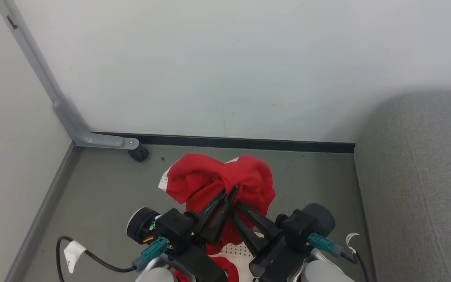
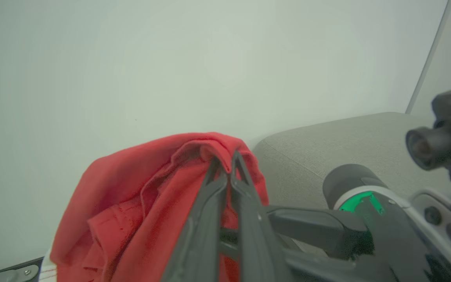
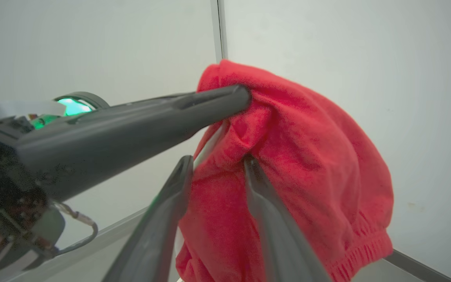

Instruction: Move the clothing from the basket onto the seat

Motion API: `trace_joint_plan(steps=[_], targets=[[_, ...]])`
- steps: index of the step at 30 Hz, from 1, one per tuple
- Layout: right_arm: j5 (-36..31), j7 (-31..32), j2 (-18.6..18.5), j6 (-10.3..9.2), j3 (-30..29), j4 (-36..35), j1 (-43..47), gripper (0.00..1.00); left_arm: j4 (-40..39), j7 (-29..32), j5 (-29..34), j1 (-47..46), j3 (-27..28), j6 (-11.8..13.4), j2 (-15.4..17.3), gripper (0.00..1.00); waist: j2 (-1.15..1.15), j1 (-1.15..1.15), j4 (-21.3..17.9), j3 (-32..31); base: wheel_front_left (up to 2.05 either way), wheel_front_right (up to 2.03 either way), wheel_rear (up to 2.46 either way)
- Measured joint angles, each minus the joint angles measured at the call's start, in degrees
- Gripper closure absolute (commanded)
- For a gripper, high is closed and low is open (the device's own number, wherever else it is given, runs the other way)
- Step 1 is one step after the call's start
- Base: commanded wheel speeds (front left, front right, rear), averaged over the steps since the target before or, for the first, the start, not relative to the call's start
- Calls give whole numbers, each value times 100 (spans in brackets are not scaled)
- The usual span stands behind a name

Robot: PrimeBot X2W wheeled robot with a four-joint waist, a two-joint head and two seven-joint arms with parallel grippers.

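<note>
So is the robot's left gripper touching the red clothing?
Touching. The left wrist view shows the left gripper shut, its fingertips pinching a fold of the clothing.

See red clothing bunched into a hanging wad, raised off the floor, white panel at its left edge; grey woven seat apart, to the right.

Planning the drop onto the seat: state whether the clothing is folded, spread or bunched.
Bunched. The clothing hangs as a crumpled clump from the left gripper, jaws shut on a top fold.
</note>
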Motion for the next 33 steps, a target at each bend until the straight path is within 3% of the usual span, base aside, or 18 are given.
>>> trace_joint_plan(steps=[16, 17, 19, 20, 33], targets=[[350, -8, 4, -124, 87, 345, -210, 100, -2, 100, 0, 15, -14, 26, 38, 100, 0, 0, 9, 28, 0, 0, 0], [370, -8, 3, -124, 68, 383, -213, 100, -4, 121, 0, 33, -11, 45, 54, 86, 0, 0, -3, 30, 0, 0, 0], [403, -7, 7, -124, 46, 437, -221, 100, -24, 137, 0, 125, 1, 54, 114, 42, 0, 0, -41, 38, 0, 0, 0], [402, -7, 12, -124, 1, 471, -221, 100, -25, 141, 0, 157, 2, 77, 141, 3, 0, 0, -64, 43, 0, 0, 0], [488, -8, -199, -245, -676, 684, -439, 100, -185, 167, 0, 280, 24, 192, 259, 0, 0, -1, -389, 119, 0, 0, 0]])
